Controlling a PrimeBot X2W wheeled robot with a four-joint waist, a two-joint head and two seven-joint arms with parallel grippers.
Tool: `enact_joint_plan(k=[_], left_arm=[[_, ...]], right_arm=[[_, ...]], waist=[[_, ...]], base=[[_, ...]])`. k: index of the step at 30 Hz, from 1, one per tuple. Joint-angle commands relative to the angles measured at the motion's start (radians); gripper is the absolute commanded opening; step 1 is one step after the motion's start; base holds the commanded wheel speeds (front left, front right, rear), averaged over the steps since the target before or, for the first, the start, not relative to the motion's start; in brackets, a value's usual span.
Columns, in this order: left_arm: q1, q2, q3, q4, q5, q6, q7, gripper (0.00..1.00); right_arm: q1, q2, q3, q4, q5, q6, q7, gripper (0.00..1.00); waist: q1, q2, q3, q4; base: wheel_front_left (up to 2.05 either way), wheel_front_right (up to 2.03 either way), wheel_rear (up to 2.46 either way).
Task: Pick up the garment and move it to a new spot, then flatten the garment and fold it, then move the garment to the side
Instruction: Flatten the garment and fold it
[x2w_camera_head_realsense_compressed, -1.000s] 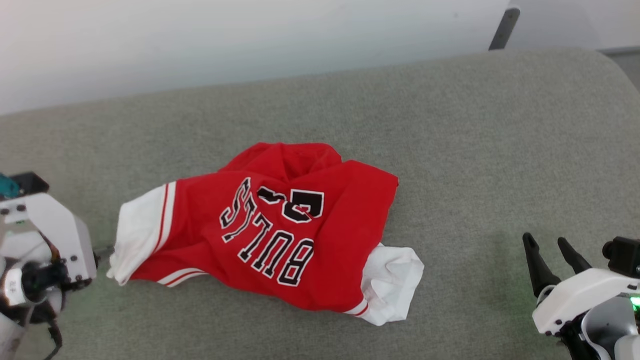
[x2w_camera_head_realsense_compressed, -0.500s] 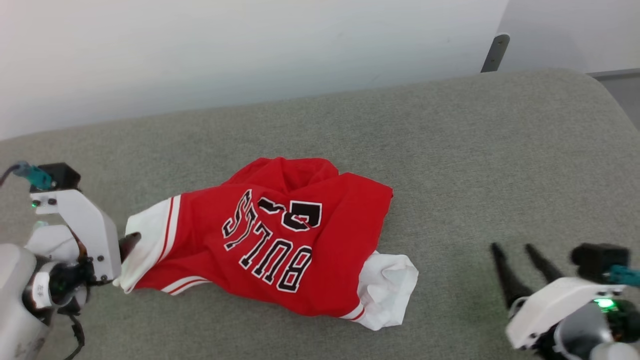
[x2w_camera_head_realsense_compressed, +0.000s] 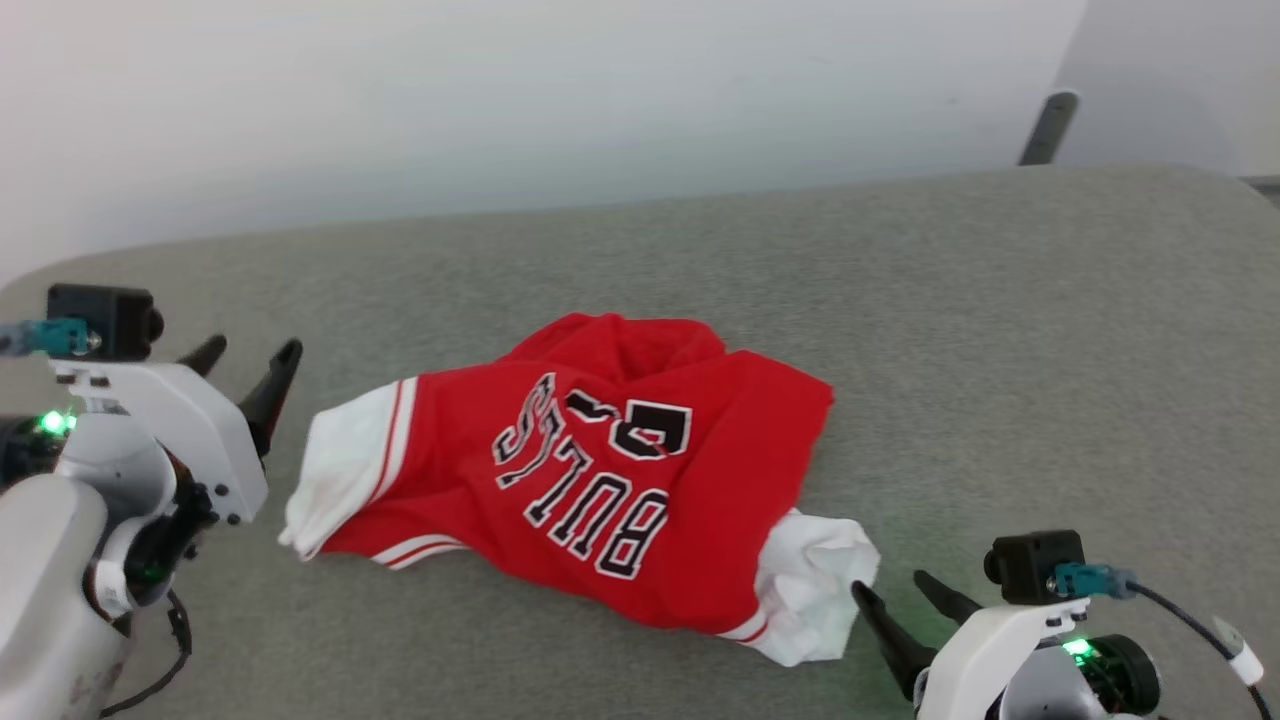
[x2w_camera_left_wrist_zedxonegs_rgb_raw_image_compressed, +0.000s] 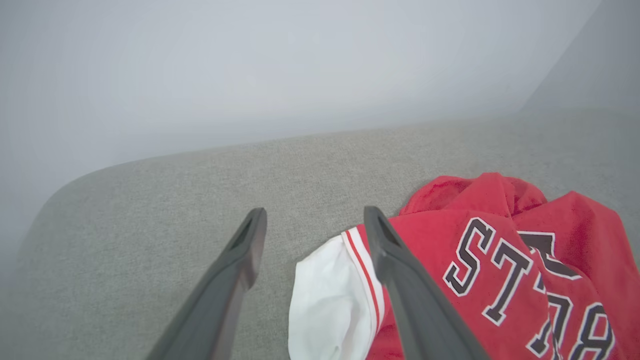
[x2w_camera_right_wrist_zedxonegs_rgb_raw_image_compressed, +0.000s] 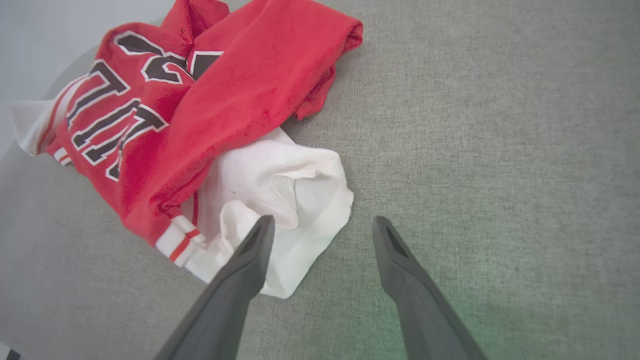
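Garment (x2w_camera_head_realsense_compressed: 600, 480), a red jersey T-shirt with white red-striped sleeves and black white-outlined lettering, is seen lying bunched and wrinkled near the middle of the grey woven cushion (x2w_camera_head_realsense_compressed: 1000, 330), lettering upward, held by nothing. Left gripper (x2w_camera_head_realsense_compressed: 250, 355) is found spread wide and empty, just beside the white sleeve (x2w_camera_head_realsense_compressed: 340, 460) at that end. Right gripper (x2w_camera_head_realsense_compressed: 893, 588) is likewise spread and empty, its tips just beside the other white sleeve (x2w_camera_head_realsense_compressed: 815, 570), which is crumpled against the red body. Flattening is judged to be the step in hand, with nothing smoothed yet and folding and the move aside not begun. For the next move, a sleeve edge would need to be pinched at each end and the cloth drawn outward until the creases are pulled flat, with care taken that only one layer is caught
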Motion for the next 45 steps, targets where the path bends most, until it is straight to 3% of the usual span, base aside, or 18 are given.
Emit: enact_joint_plan(k=[1,8,17,18,19,20,28,35,45], left_arm=[[-0.010,-0.007,0.000,-0.001,0.033,-0.022,-0.066,1.00],[0.012,-0.036,0.029,0.013,0.093,-0.045,-0.315,1.00],[0.119,-0.080,0.083,0.029,0.076,-0.017,-0.492,1.00],[0.133,-0.078,0.088,0.029,0.086,-0.014,-0.502,1.00],[0.144,-0.078,0.087,0.024,0.098,-0.014,-0.510,1.00],[0.157,-0.086,0.094,0.021,0.100,-0.007,-0.517,1.00],[0.256,-0.138,0.192,-0.038,0.146,0.017,-0.531,1.00],[0.370,-0.206,0.304,-0.101,0.217,0.008,-0.530,1.00],[0.445,-0.265,0.389,-0.126,0.285,-0.031,-0.530,1.00]], right_arm=[[-0.019,-0.007,-0.007,0.022,-0.020,-0.001,0.016,1.00],[-0.071,-0.002,-0.033,0.107,-0.064,-0.001,0.072,1.00],[-0.099,0.005,-0.088,0.214,-0.105,-0.001,0.186,0.98],[-0.097,0.006,-0.089,0.220,-0.110,-0.001,0.195,0.48],[-0.097,0.004,-0.084,0.222,-0.116,-0.001,0.202,0.19],[-0.097,0.004,-0.081,0.223,-0.114,0.000,0.208,0.00],[-0.091,-0.036,-0.092,0.218,-0.098,-0.001,0.213,0.00],[-0.126,-0.097,-0.145,0.201,-0.085,-0.001,0.251,0.00],[-0.166,-0.255,-0.224,0.184,-0.051,-0.001,0.340,0.00]], waist=[[0.0001,0.0000,0.002,0.049],[0.0001,0.0000,0.010,0.130],[0.0001,0.0000,0.012,0.198],[0.0001,0.0000,0.012,0.202],[0.0001,0.0000,0.011,0.207],[0.0001,0.0000,0.011,0.210],[0.0001,0.0000,-0.003,0.231],[0.0001,0.0000,-0.016,0.249],[0.0001,0.0000,-0.025,0.276]], base=[[0.00,0.00,0.00],[0.00,0.00,0.00],[0.00,0.00,0.00],[0.00,0.00,0.00],[0.00,0.00,0.00],[0.00,0.00,0.00],[0.00,0.00,0.00],[0.00,0.00,0.00],[0.00,0.00,0.00]])
